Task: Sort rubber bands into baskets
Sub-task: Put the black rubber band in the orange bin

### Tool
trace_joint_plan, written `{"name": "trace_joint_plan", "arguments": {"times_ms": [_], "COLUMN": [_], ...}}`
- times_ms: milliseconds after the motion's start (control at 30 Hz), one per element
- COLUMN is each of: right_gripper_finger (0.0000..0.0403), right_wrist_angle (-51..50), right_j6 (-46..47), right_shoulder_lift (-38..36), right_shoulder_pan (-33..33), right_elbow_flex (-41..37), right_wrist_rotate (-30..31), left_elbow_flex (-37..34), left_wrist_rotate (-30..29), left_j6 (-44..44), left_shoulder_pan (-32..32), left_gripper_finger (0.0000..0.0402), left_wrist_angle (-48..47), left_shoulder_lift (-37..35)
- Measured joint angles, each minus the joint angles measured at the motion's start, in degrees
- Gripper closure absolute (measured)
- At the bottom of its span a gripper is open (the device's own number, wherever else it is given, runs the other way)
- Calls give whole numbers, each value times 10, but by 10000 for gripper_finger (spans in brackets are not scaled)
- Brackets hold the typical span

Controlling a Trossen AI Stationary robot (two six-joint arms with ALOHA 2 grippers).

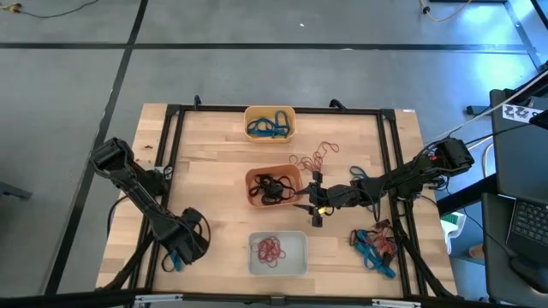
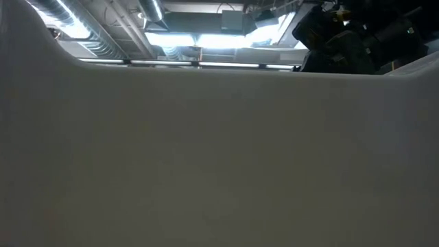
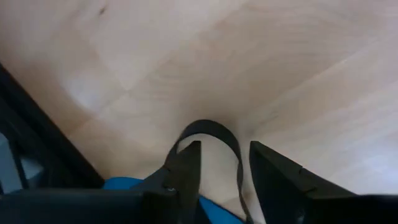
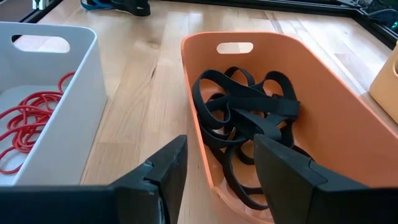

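Two sets of fingers parted: left gripper [image 3: 224,171] astride black rubber band [image 3: 214,134], right gripper [image 4: 217,174] empty.

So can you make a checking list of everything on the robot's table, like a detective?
Surface: wooden table, bare in most places.
Job's things: yellow basket with blue bands; orange basket with black bands; white basket with red bands. Loose red bands beside the orange basket; a mixed pile at the table's right edge.
Clutter: nothing seen.
Grippers: left gripper low over the table's left part, fingers apart around a black band with something blue beside it; right gripper open at the orange basket's rim.
Cables: yellow cable on the floor.
Surroundings: grey floor, a keyboard on the right.
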Motion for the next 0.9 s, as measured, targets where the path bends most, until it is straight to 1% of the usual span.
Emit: {"name": "trace_joint_plan", "arguments": {"times_ms": [233, 367, 433, 533, 633, 733, 800, 900], "right_gripper_finger": [221, 221, 221, 221, 221, 221, 221, 221], "right_wrist_angle": [0, 0, 0, 0, 0, 1, 2, 2], "right_j6": [0, 0, 0, 0, 0, 0, 0, 0], "right_shoulder_lift": [0, 0, 0, 0, 0, 0, 0, 0], "right_shoulder_pan": [0, 0, 0, 0, 0, 0, 0, 0], "right_elbow_flex": [0, 0, 0, 0, 0, 0, 0, 0], "right_wrist_rotate": [0, 0, 0, 0, 1, 1, 1, 1], "left_elbow_flex": [0, -15, -26, -27, -12, 21, 44, 82], "left_wrist_rotate": [-5, -5, -5, -5, -9, -15, -34, -82], "left_j6": [11, 21, 35, 60, 87, 117, 138, 168], "left_shoulder_pan": [0, 0, 0, 0, 4, 14, 20, 30], "left_gripper_finger": [346, 367, 375, 391, 397, 394, 394, 398], "left_wrist_angle": [20, 36, 56, 59, 38, 12, -12, -32], "left_shoulder_lift": [0, 0, -1, -2, -5, -22, -32, -55]}}
